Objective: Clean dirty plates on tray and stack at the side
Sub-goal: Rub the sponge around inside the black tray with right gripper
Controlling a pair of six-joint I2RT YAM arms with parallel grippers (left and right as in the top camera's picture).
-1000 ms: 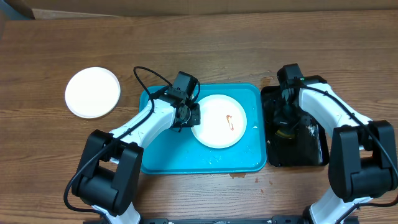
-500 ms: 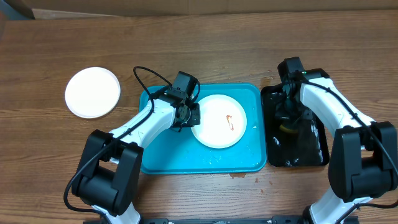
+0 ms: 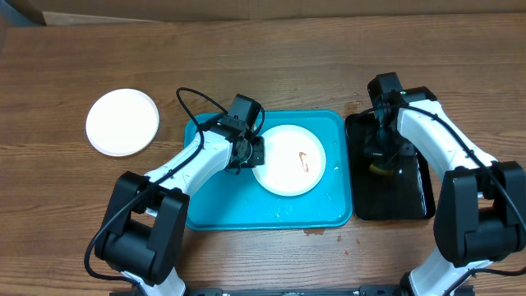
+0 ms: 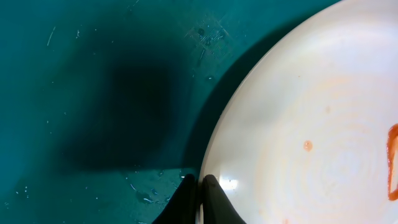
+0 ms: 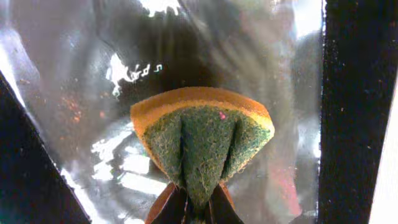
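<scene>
White red-smeared plate [image 3: 283, 167] has its rim pinched by left end effector [image 4: 198, 182]; right end effector [image 5: 190, 200] squeezes sponge [image 5: 202, 138].

A plate [image 3: 288, 160] lies in the tray [image 3: 214, 205], my left gripper [image 4: 198, 182] at its left rim. A second plate [image 3: 122, 122] sits far left on the table [image 3: 271, 66]. A narrower tray [image 3: 415, 201] lies right, sponge [image 5: 202, 140] above it.

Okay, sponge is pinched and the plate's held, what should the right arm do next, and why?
Probably carry the sponge from over the black tray to the plate: the left gripper pinches its rim, and a red smear shows on it.
</scene>
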